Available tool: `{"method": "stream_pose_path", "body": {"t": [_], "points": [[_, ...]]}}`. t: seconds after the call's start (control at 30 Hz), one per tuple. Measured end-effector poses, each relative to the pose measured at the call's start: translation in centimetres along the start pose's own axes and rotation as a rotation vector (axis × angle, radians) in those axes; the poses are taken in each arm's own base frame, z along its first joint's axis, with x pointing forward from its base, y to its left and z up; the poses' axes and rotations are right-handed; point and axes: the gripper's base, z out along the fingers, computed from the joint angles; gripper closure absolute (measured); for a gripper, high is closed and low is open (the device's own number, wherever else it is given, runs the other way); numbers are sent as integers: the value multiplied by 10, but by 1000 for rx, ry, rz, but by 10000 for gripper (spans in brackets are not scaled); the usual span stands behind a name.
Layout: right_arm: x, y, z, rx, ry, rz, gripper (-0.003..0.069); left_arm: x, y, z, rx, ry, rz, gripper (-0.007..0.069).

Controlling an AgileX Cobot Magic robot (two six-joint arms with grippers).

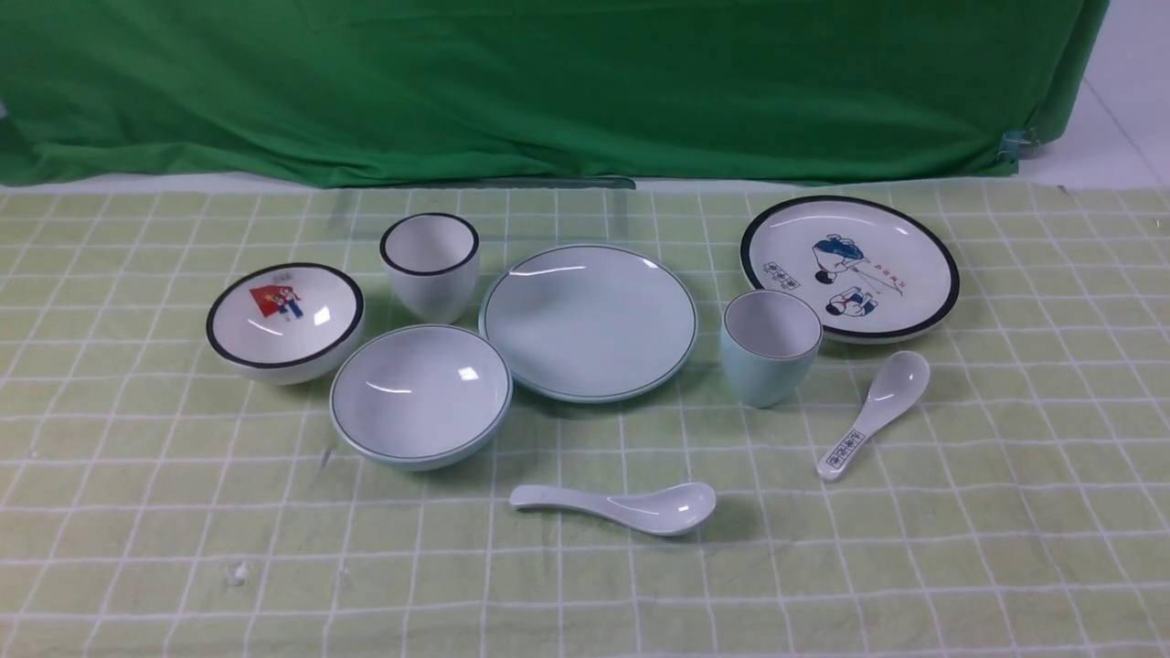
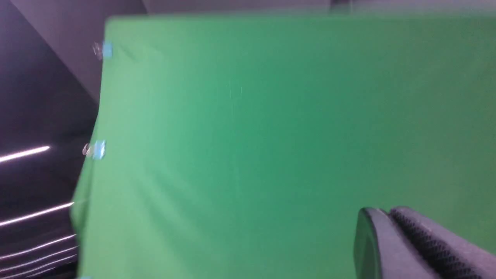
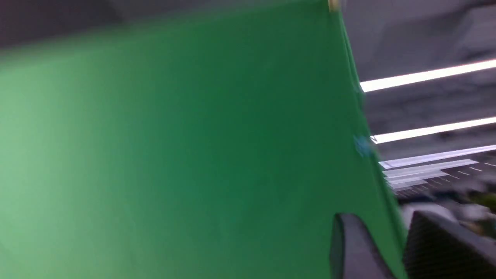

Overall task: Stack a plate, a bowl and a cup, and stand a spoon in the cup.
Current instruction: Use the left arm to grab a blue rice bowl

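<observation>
Front view: 0 of 3 placements made; plain plate, bowl, cup and spoon lie apart on cloth, stacking left; left gripper pressed together, right gripper spread, empty.

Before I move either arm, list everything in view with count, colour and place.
Bowls: 2; plain pale blue one left of the plain plate, black-rimmed white one farther left.
Handleless cups: 2; black-rimmed white one behind the plain bowl, pale blue one right of the plain plate.
Plates: 2; plain pale blue-green one mid-table, black-rimmed white one with cartoon figures at back right.
Soup spoons: 2, white; plain one in front, marked-handle one at right.
Checked tablecloth: 1, green and white, underneath.
Cloth backdrop: 1, green, behind.
Left gripper: 1, grey and black, shut.
Right gripper: 1, grey and black, open.
</observation>
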Motion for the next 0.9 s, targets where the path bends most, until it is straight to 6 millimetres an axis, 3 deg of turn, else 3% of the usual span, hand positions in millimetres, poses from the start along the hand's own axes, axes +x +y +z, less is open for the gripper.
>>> {"method": "stream_pose_path", "body": {"t": [0.13, 0.27, 0.4, 0.5, 0.6, 0.63, 0.67, 0.7, 0.73, 0.77, 0.83, 0.9], "points": [[1, 0, 6, 8, 36, 14, 448, -11, 0, 11, -2, 4, -185, 653], [-10, 4, 36, 37, 140, -79, 584, -41, -3, 57, -9, 155, -240, 653], [-12, 4, 72, 65, 289, -187, 643, -38, -5, 109, -19, 346, -210, 653], [10, -4, 96, 88, 470, -260, 646, -2, -7, 145, -45, 540, -228, 653], [49, -17, 108, 123, 713, -283, 646, 42, -12, 168, -68, 846, -248, 653], [56, -19, 108, 132, 761, -277, 646, 49, -12, 169, -70, 887, -246, 653], [77, -24, 112, 165, 953, -247, 646, 71, -20, 177, -57, 1103, -232, 653], [81, -25, 111, 170, 986, -243, 646, 73, -20, 180, -56, 1108, -228, 653], [103, -25, 115, 173, 1217, -229, 647, 100, -30, 183, -3, 1348, -166, 653], [108, -25, 113, 176, 1275, -229, 647, 106, -31, 183, 2, 1384, -159, 653], [134, -15, 116, 96, 1541, -250, 648, 138, -43, 188, 67, 1591, -109, 644], [154, -3, 119, 9, 1671, -274, 648, 163, -51, 191, 96, 1694, -95, 616]]}}
